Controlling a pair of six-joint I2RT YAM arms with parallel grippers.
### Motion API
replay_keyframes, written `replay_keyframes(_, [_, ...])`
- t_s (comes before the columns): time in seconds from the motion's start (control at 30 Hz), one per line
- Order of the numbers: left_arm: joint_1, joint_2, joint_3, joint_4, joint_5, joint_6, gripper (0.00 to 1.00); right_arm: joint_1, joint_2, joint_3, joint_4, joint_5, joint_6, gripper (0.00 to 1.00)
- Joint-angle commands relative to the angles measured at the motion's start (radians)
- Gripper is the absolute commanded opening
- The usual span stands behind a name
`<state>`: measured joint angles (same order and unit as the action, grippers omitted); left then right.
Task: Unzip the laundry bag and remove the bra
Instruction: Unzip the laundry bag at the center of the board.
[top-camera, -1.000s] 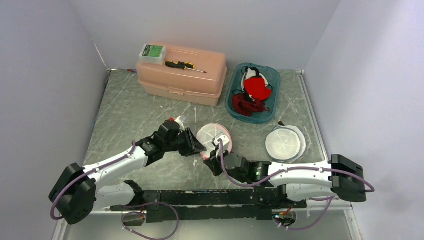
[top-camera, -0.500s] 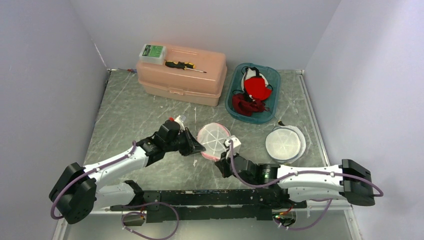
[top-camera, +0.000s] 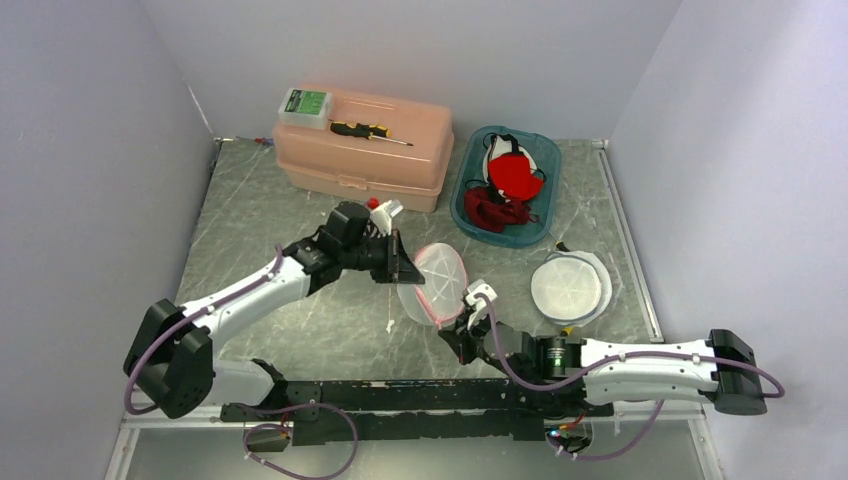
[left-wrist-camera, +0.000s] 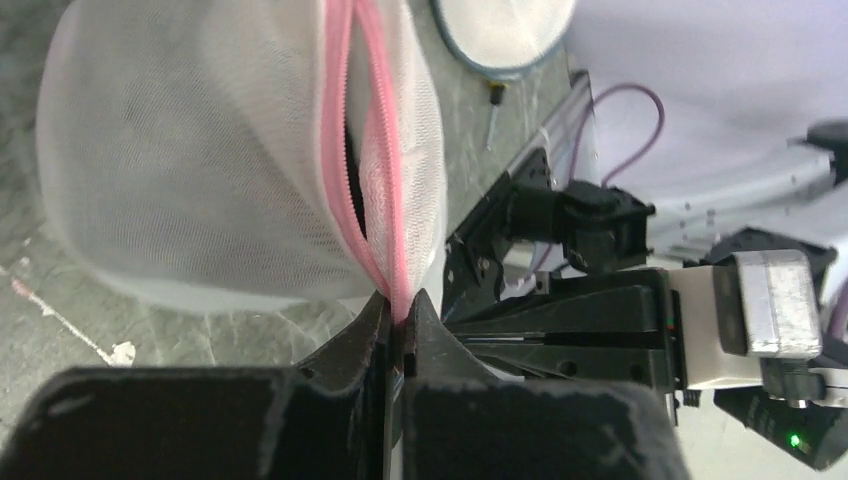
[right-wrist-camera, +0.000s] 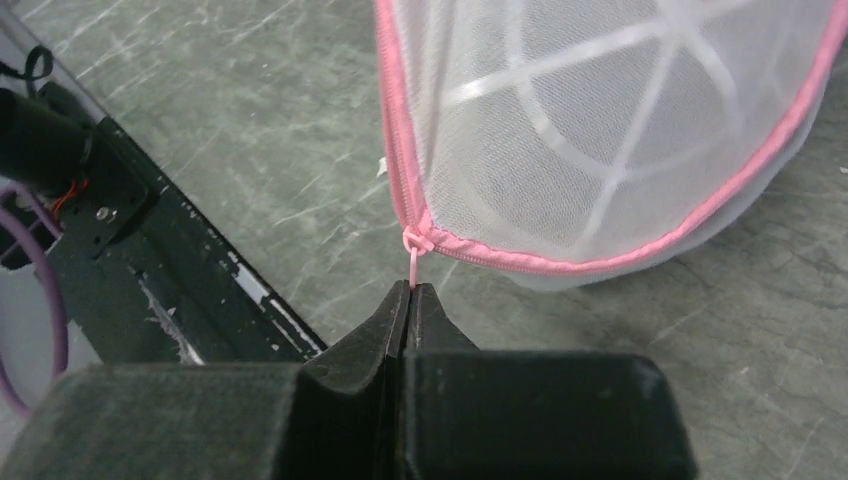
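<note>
- The right gripper (right-wrist-camera: 411, 290) was closed on the thin pink zip pull (right-wrist-camera: 411, 262), low and close to the near rail (top-camera: 400, 395).
- The bag (top-camera: 432, 283) hung tilted between the two grippers at mid-table. Whether its lower edge touched the table (top-camera: 260, 250) could not be told.
- The left gripper (left-wrist-camera: 400, 305) was clamped on the pink zip tape at the bag's rim. A dark gap (left-wrist-camera: 347, 160) showed the zip partly open.
- Bra: not made out through the mesh; judged to be inside.
- Risk: the pull could slip from the tips if drawn off the zip line. Slack mesh could snag in the slider. A hard tug could drag the tape out of the left jaws.
- Room: little space remained between the right gripper and the rail. Open table lay to the left of the bag.
- Farther off: a flat mesh disc (top-camera: 570, 288) lay to the right, with a teal tray (top-camera: 505, 241) and a toolbox (top-camera: 360, 155) behind. All stood apart from the bag.
</note>
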<state>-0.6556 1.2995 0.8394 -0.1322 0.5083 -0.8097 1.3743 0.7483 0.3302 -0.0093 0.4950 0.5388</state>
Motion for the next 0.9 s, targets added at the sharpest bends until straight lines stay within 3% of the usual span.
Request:
replay_keyframes(0.0, [0.037, 0.039, 0.145, -0.078, 0.168, 0.238, 0.04, 0.066, 0.035, 0.068, 0.045, 0.014, -0.063, 0.0])
replay_keyframes(0.1, [0.058, 0.092, 0.18, -0.119, 0.176, 0.285, 0.06, 0.072, 0.098, 0.084, 0.11, 0.02, -0.069, 0.0])
replay_keyframes(0.17, [0.071, 0.119, 0.153, -0.088, 0.172, 0.262, 0.15, 0.071, 0.155, 0.101, 0.156, 0.023, -0.069, 0.0])
replay_keyframes(0.33, [0.083, 0.066, 0.049, -0.077, 0.054, 0.166, 0.71, 0.068, 0.294, 0.149, 0.205, 0.03, -0.053, 0.0])
replay_keyframes(0.43, [0.083, -0.066, -0.002, -0.186, -0.085, 0.117, 0.91, 0.052, 0.342, 0.172, 0.213, 0.008, -0.045, 0.0])
replay_keyframes(0.57, [0.082, -0.213, -0.042, -0.384, -0.274, 0.033, 0.94, 0.006, 0.372, 0.183, 0.233, -0.046, -0.039, 0.0])
replay_keyframes(0.67, [0.081, -0.305, -0.084, -0.454, -0.299, -0.055, 0.94, -0.007, 0.395, 0.2, 0.25, -0.078, -0.054, 0.0])
replay_keyframes(0.87, [0.06, -0.442, -0.223, -0.222, -0.173, -0.259, 0.94, -0.012, 0.436, 0.228, 0.288, -0.137, -0.094, 0.0])
